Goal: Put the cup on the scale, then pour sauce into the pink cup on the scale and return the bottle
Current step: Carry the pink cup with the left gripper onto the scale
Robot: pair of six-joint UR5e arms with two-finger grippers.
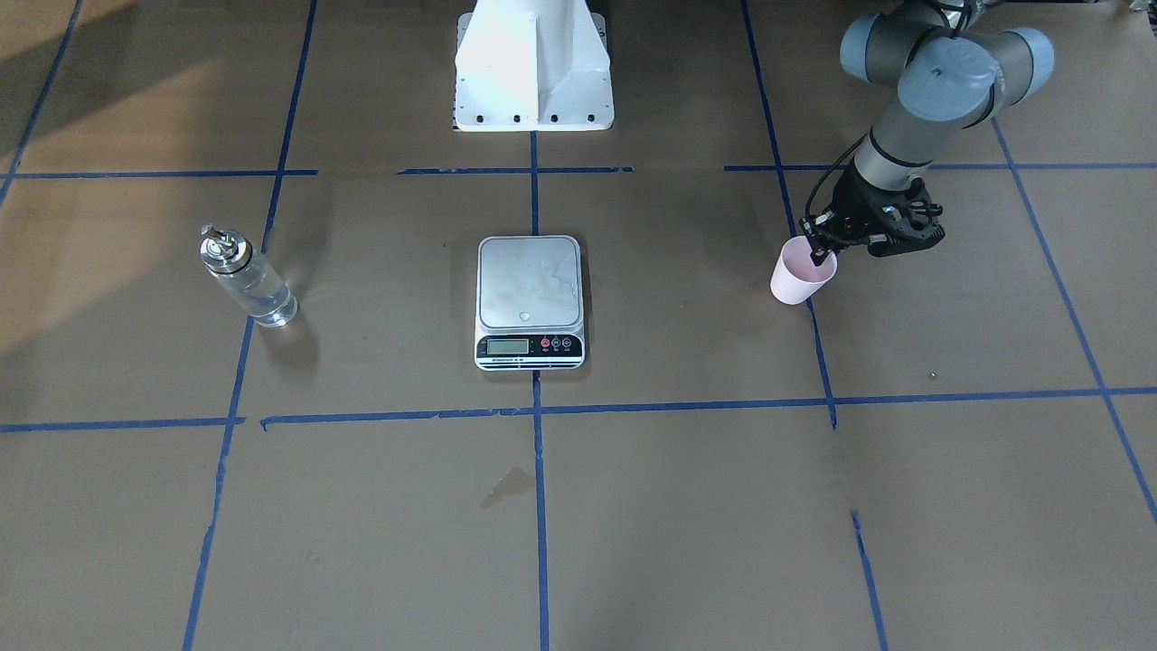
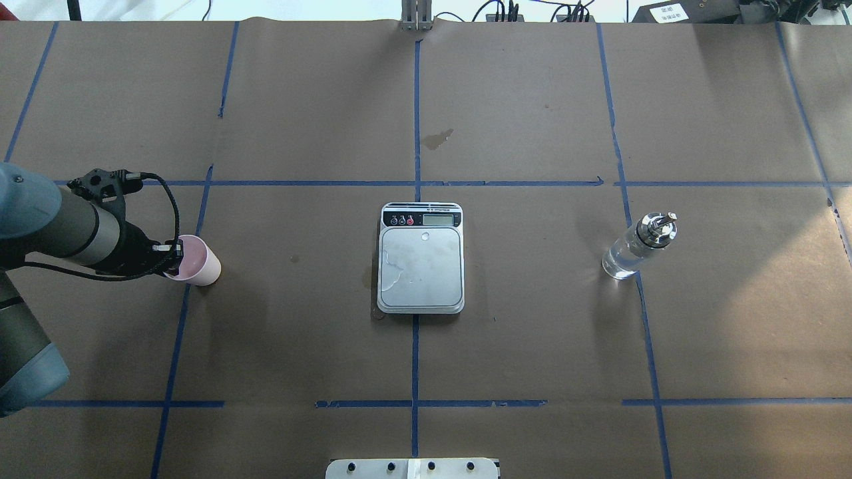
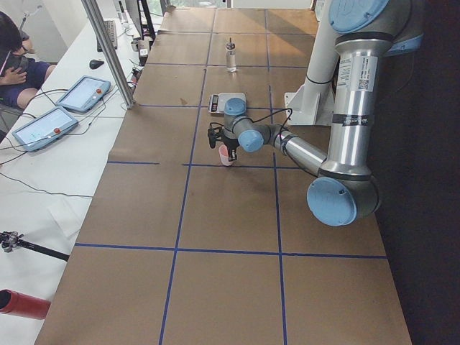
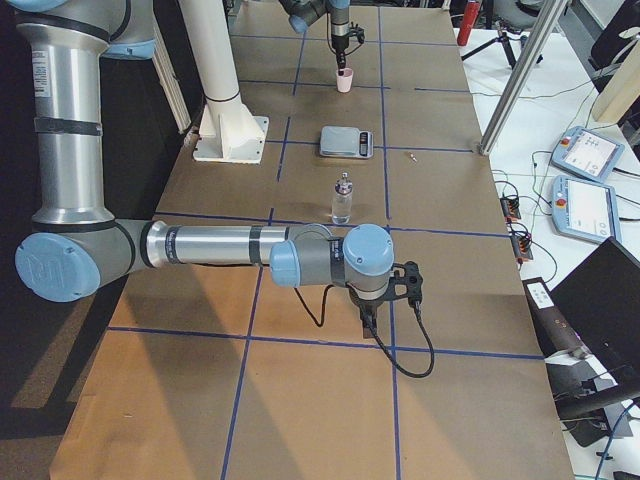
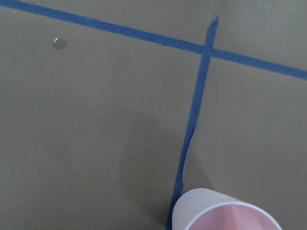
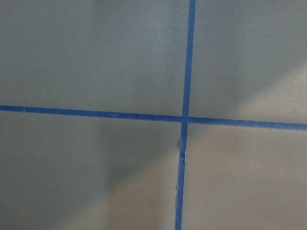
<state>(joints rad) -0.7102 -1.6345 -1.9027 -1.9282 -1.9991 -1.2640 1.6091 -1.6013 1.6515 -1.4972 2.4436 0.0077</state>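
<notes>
Front-facing: across the table [image 1: 687, 506], steeply down, robot base [image 1: 533, 68] at top centre.
Overhead: behind the robot, forward and down; shares the scale [image 2: 421, 259] mid-frame.
Sides: along the table, far.
Wrists: close above table; left shows cup [image 5: 225, 213] lower right.

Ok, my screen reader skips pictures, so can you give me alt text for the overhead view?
The robot's left gripper is at the rim of a pink cup on the left of the table. A kitchen scale sits in the middle, and a clear bottle stands to its right.
</notes>
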